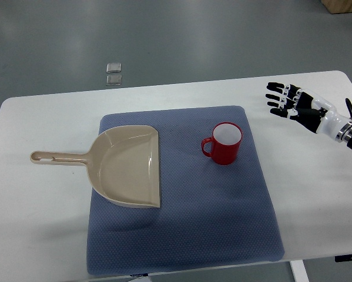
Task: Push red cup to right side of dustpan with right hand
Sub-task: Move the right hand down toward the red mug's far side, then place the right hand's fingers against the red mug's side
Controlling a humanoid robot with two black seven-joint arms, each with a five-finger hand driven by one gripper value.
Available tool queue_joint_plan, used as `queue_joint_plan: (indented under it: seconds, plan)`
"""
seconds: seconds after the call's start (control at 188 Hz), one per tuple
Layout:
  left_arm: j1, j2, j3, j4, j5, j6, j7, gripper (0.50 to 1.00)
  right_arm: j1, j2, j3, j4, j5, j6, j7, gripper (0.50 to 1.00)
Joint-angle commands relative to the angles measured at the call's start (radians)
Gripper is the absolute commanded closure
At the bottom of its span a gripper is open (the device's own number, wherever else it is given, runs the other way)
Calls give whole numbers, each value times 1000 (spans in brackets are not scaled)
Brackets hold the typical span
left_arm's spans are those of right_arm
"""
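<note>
White rectangular table [34,235] fills most of the top view, grey floor behind it. On the floor past the table's far edge, two small square silvery plates [113,73] lie one above the other, close together. Left part of the table: the long beige plastic handle of a beige plastic dustpan [126,167] sticks out leftward onto bare table, with a slot hole near its tip. Dustpan body sits on the left part of a blue-grey textured square mat [223,223], open straight edge facing right, pan lying flat, nothing in it. The mat covers the table's middle, its near edge close to the table's near edge. Right of the dustpan, with a clear gap of bare mat between them, stands a red ceramic cup with white inside [224,144], upright, mouth up, handle pointing left toward the dustpan. Cup is on the upper right part of the mat, not touching the dustpan and near the mat's right edge but still inside it. It looks empty. Further right, well apart from the cup, the right hand [288,103], black and white with jointed fingers [277,88], comes in from the right edge on a white forearm with a dark wrist section. The hand hovers over bare white table off the mat, fingers spread and stretched leftward, holding nothing, touching nothing. Left arm not visible.
</note>
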Motion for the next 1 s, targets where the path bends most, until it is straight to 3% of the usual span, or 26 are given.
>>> queue_joint_plan:
  seconds: [0.0, 0.196, 0.706, 0.992]
  plan:
    - [0, 0, 1, 0, 0, -1, 0, 500, -18, -8, 1, 0, -38, 0, 85, 568]
    - [0, 0, 1, 0, 0, -1, 0, 500, -61, 23, 3, 29, -45, 0, 149, 568]
    - [0, 0, 1, 3, 0, -1, 0, 500, -99, 112, -7, 43, -141, 0, 150, 568]
    - [0, 0, 0, 8, 0, 1, 0, 500, -107, 161, -7, 43, -173, -57, 150, 568]
